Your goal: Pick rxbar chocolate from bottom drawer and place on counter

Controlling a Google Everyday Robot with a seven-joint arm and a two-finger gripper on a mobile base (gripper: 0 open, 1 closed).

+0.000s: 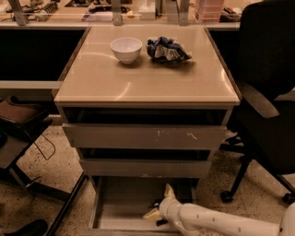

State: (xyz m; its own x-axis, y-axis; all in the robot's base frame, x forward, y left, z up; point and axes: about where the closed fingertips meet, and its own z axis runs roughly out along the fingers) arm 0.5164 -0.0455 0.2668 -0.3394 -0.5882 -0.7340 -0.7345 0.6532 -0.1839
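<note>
The bottom drawer (pixel 123 199) is pulled out at floor level and shows a plain grey floor. My gripper (pixel 160 203) reaches into its right half from the lower right on a white arm. It is open, with one finger (pixel 168 191) toward the back and the other (pixel 151 215) toward the front. A small dark shape (pixel 157 203) lies between them; I take it for the rxbar chocolate, but it is mostly hidden. The beige counter (pixel 138 85) is the cabinet top above.
A white bowl (pixel 126 48) and a crumpled blue-and-white bag (pixel 167 50) sit at the back of the counter. Two scuffed grey drawers (pixel 138 137) stand slightly open above. A black office chair (pixel 269 92) is at the right, dark furniture (pixel 18 124) at the left, and a cluttered workbench (pixel 92 9) behind.
</note>
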